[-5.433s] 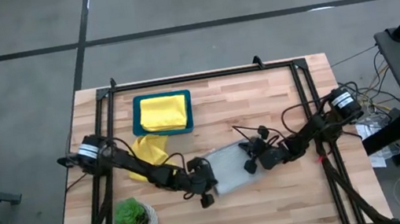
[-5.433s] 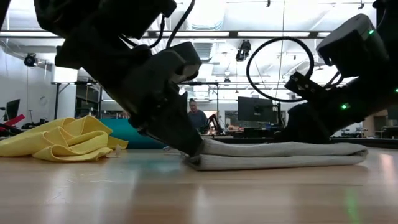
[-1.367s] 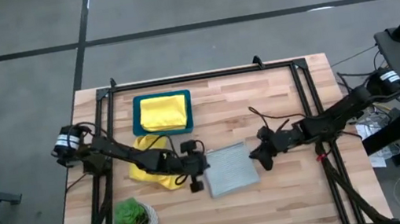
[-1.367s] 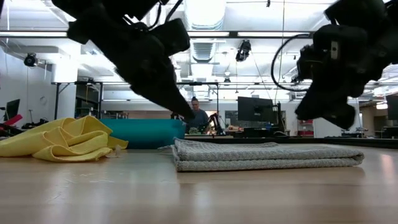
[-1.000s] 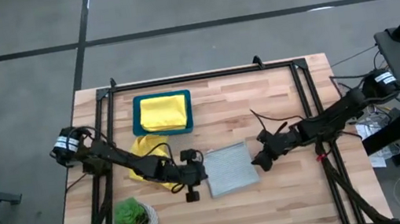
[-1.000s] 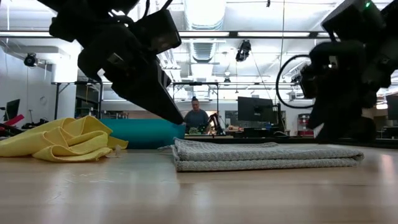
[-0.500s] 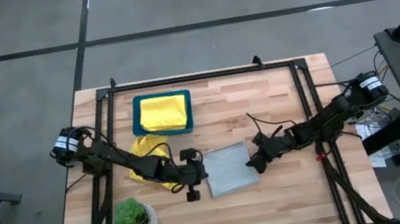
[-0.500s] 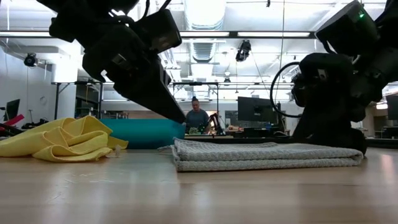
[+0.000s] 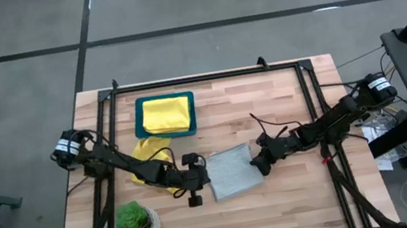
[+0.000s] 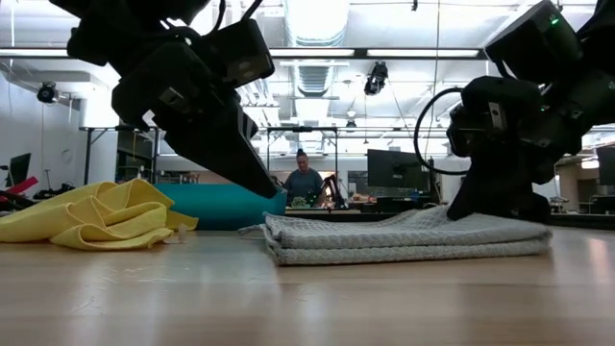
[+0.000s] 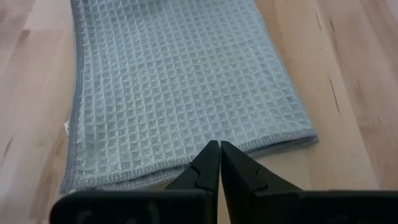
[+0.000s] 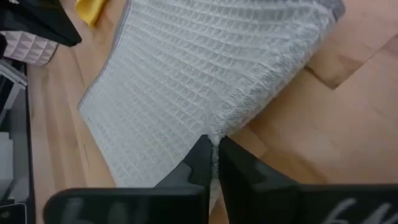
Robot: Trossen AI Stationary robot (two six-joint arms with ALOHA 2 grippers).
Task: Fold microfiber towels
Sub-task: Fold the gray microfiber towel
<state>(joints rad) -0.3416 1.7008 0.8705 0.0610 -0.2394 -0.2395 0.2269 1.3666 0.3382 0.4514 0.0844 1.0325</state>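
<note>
A pale grey towel point(image 9: 233, 172), folded into a flat rectangle, lies on the wooden table's middle point(image 10: 384, 240). My right gripper point(image 9: 256, 164) is at its right edge, shut on it point(image 12: 214, 146). My left gripper point(image 9: 203, 177) is shut and hovers just over the towel's left edge point(image 10: 272, 189), touching nothing point(image 11: 219, 152). A crumpled yellow towel point(image 9: 153, 158) rests on the table behind my left arm. Another yellow towel point(image 9: 165, 113) lies folded in the teal tray point(image 9: 141, 131). My right gripper pinches the grey towel's right edge point(image 12: 219, 127) near its middle, between its two fingers. The fingers slant down from the table's right and lie across the edge. The upper part of that edge point(image 10: 437, 217) is raised and bunched; the rest lies flat on the table.
A small potted plant point(image 9: 135, 224) stands at the near left corner. A black frame point(image 9: 206, 77) runs along the far edge and both sides. Bare wood lies near and far of the grey towel. A person point(image 10: 305, 183) sits in the room beyond.
My right gripper has gone down and toward the table's left onto the grey towel's right edge and has shut on it. That edge now stands a little raised and bunched, while the rest of the towel stays flat.
</note>
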